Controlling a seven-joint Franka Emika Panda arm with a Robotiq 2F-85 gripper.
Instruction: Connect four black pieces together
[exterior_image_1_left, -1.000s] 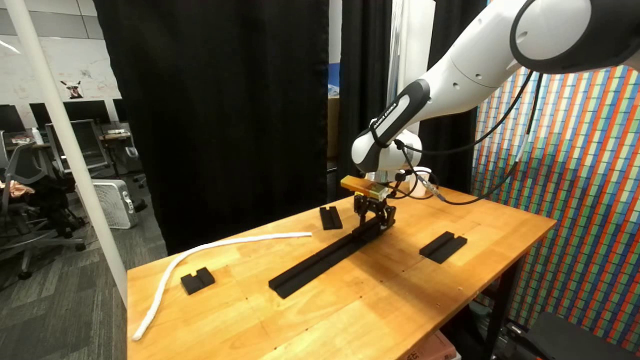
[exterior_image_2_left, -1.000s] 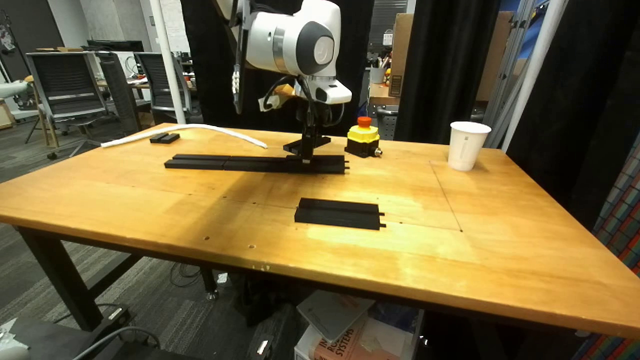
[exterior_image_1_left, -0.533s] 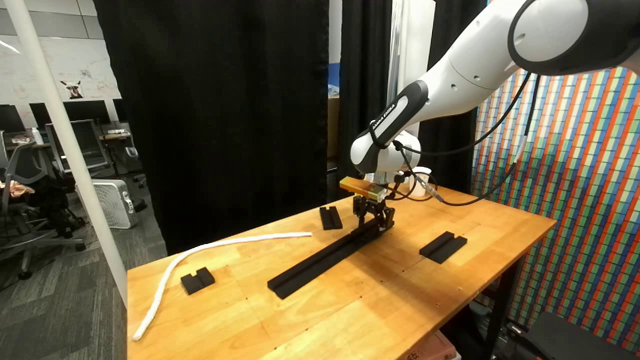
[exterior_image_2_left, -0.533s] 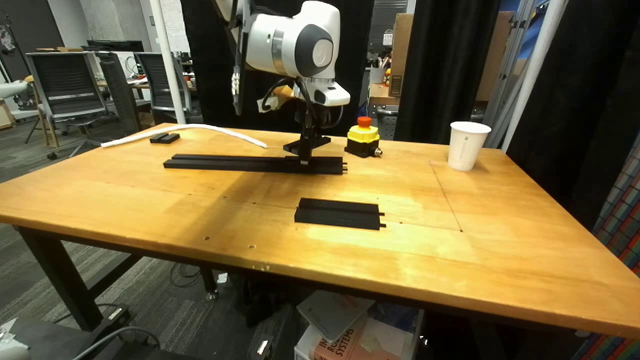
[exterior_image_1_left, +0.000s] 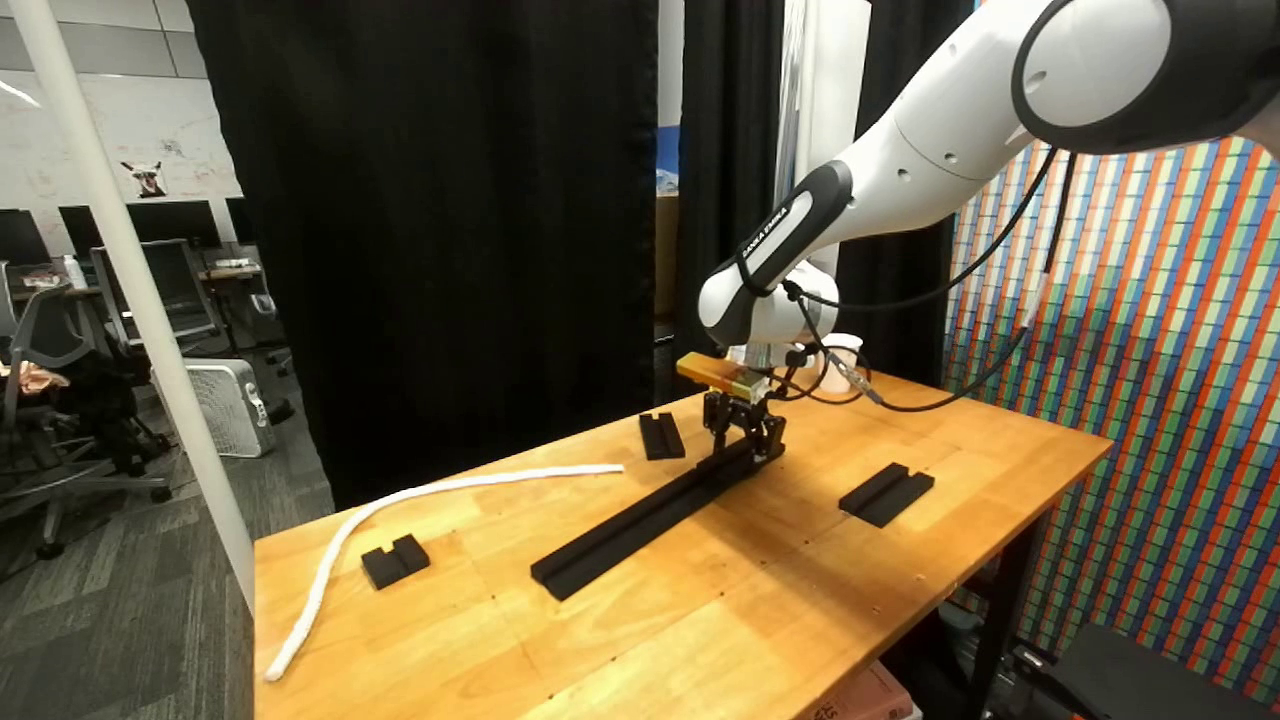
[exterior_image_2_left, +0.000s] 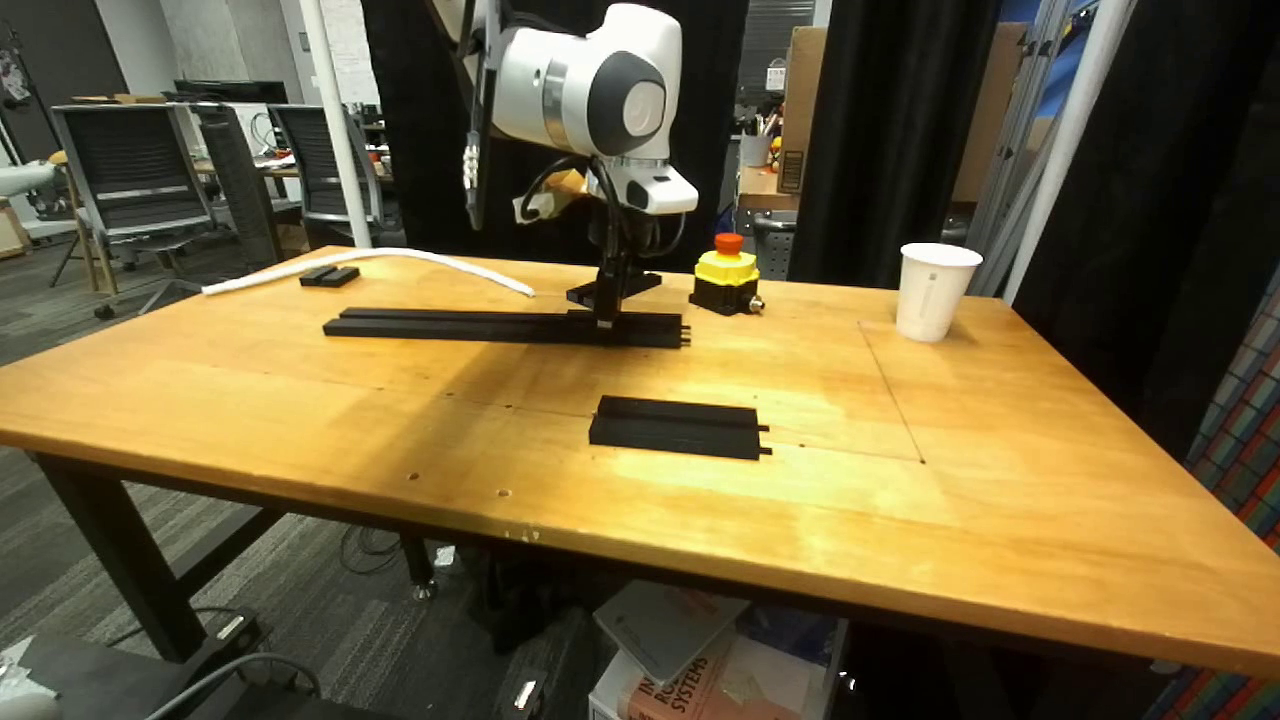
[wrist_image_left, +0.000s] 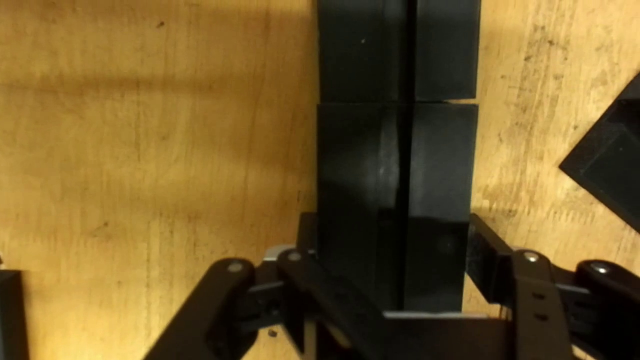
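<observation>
Your fingers (wrist_image_left: 492, 265) pinch a black bar (wrist_image_left: 390, 200) by its two long sides, low in the wrist view. Toward 12 o'clock there, its end meets the next black bar (wrist_image_left: 367, 50), in line, at a thin seam with a sliver of wood showing at its 3 o'clock side. A black block (wrist_image_left: 612, 160) lies aslant at 2 o'clock. In an exterior view, the bars make one long strip (exterior_image_2_left: 505, 328) on your wooden surface (exterior_image_2_left: 870, 520), from just past your fingers out to 9 o'clock. Around your fingers there, a loose black bar (exterior_image_2_left: 675, 430) lies apart at 5 o'clock, a yellow-and-black box (exterior_image_2_left: 727, 272) with a red button between 2 and 3, a white cup (exterior_image_2_left: 930, 295) at 3, and a second black block (exterior_image_2_left: 322, 277) and white cable (exterior_image_2_left: 420, 254) between 9 and 10.
</observation>
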